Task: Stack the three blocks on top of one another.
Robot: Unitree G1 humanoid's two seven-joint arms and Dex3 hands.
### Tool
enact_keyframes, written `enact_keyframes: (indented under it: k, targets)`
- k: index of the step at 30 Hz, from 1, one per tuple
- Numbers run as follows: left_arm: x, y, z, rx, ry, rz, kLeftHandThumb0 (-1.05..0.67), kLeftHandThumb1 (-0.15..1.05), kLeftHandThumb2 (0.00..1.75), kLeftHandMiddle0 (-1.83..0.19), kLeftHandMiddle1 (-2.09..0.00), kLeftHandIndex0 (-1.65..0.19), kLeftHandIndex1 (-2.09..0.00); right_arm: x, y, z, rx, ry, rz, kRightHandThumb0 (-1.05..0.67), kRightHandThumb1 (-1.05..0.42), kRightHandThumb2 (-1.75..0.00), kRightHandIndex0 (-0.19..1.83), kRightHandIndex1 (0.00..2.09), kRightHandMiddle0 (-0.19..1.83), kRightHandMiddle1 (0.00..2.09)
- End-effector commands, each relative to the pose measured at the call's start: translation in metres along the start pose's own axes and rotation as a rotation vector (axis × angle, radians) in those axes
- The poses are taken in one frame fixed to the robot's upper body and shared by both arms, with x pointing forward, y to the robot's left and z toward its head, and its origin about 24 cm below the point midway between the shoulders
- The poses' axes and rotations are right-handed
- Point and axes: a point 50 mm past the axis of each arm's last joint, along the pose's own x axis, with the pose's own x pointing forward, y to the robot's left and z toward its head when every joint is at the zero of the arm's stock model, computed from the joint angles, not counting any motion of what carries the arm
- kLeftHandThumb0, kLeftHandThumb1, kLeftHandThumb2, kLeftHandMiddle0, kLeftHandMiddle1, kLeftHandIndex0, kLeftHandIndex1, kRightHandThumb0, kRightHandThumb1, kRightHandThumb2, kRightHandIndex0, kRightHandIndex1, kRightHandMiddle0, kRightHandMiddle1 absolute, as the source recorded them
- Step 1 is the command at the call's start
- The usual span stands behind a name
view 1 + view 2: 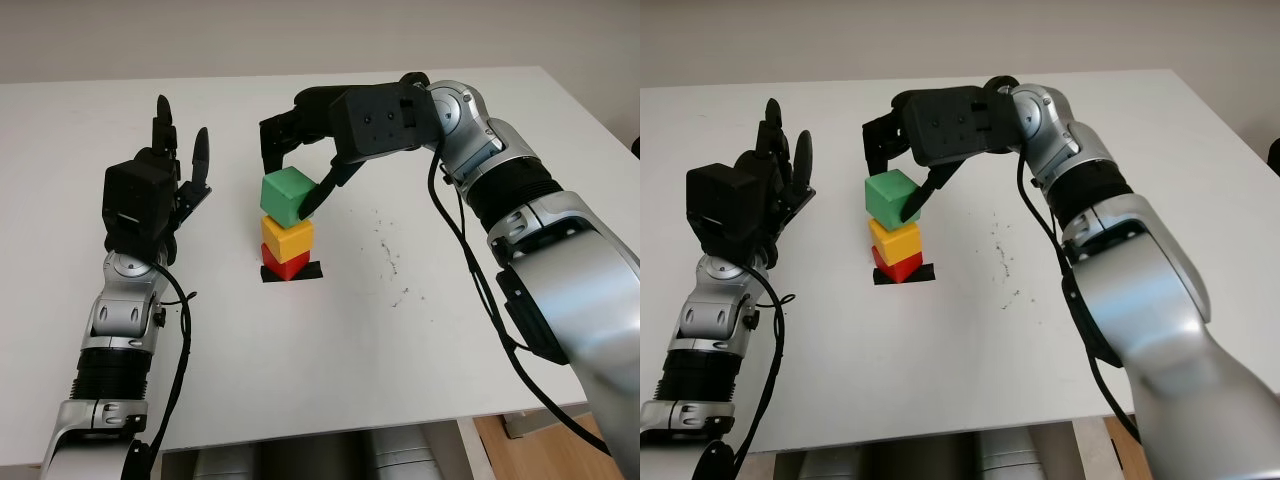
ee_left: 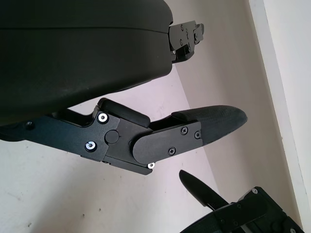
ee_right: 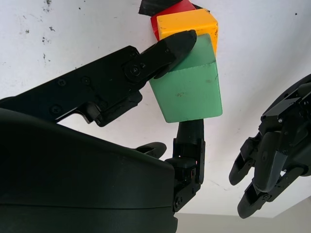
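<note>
A red block (image 1: 284,264) sits on a black tape mark (image 1: 313,271) in the middle of the white table (image 1: 350,350). A yellow block (image 1: 288,238) rests on it. On top is a green block (image 1: 288,195), slightly tilted and turned. My right hand (image 1: 291,178) reaches in from the right and is shut on the green block (image 3: 187,92), its thumb (image 3: 170,46) on one side and a finger (image 3: 190,141) on the opposite side. My left hand (image 1: 172,172) stands raised and open, apart from the stack on its left.
Small dark scuff marks (image 1: 390,255) dot the table to the right of the stack. The table's front edge (image 1: 330,432) runs just below my arms, and a wall rises behind the far edge.
</note>
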Motion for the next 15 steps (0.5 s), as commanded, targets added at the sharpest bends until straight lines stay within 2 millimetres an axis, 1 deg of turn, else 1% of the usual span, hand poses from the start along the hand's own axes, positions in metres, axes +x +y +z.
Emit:
enact_keyframes:
  k: [1, 15]
  targets:
    - [-0.0013, 0.0022, 0.0019, 0.009, -0.014, -0.001, -0.79, 1.05, 0.68, 0.19, 0.0, 0.19, 0.0, 0.0007, -0.0034, 0.0051, -0.009, -0.017, -0.009, -0.5, -0.92, -0.06, 0.35, 0.12, 0.39, 1.54]
    - [-0.0023, 0.0022, 0.0017, 0.027, -0.007, 0.0, -0.79, 1.05, 0.7, 0.19, 0.0, 0.19, 0.0, 0.0008, -0.0024, 0.0048, -0.001, -0.016, 0.012, -0.5, -0.92, -0.05, 0.35, 0.09, 0.4, 1.52]
